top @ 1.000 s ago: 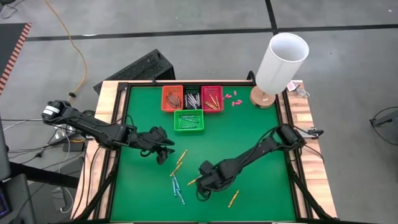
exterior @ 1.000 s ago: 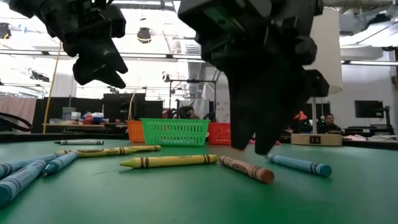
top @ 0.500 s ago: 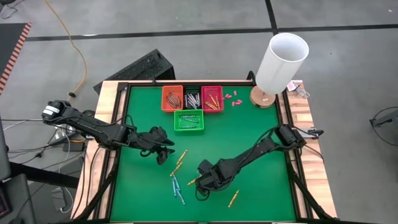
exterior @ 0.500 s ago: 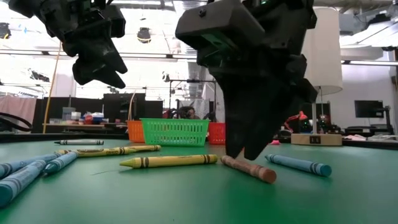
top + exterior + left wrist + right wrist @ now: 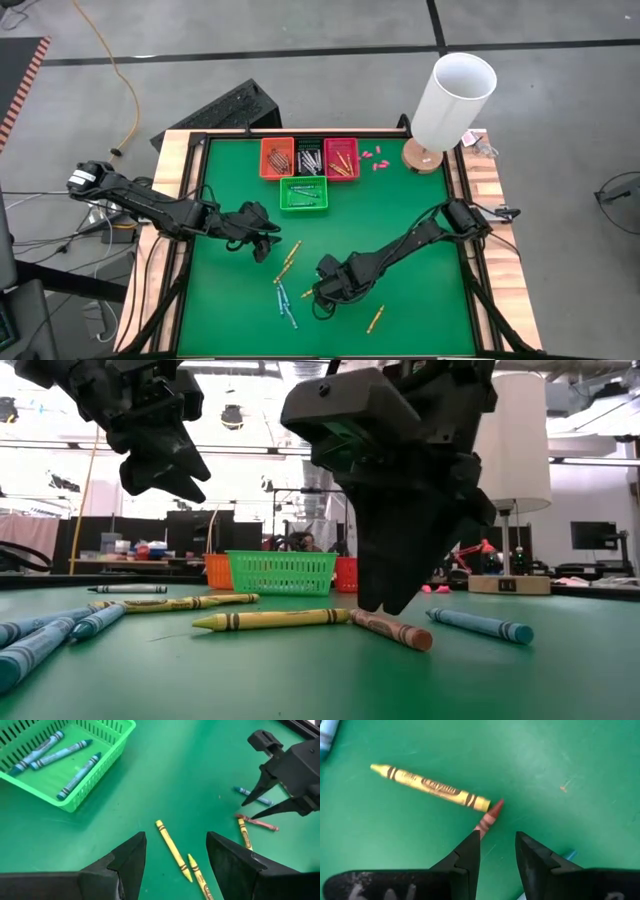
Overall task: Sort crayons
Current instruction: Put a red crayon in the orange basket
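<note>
Hovering low over the green tabletop [image 5: 420,200], the right tool [image 5: 496,851] stands released, fingers astride a reddish-brown crayon [image 5: 488,818] whose tip touches a yellow crayon [image 5: 431,786]. A sloppy closure could nudge the yellow one or roll the target away, since they lie end to end. The left tool [image 5: 175,851] waits, also released, above two more yellow crayons [image 5: 172,850]. A green basket [image 5: 107,757] holds blue crayons [image 5: 60,754]; the orange basket [image 5: 277,157], a middle basket [image 5: 309,158] and the red basket [image 5: 341,157] hold others.

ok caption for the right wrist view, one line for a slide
Right gripper open, fingers straddling a reddish crayon beside a yellow crayon.
</note>
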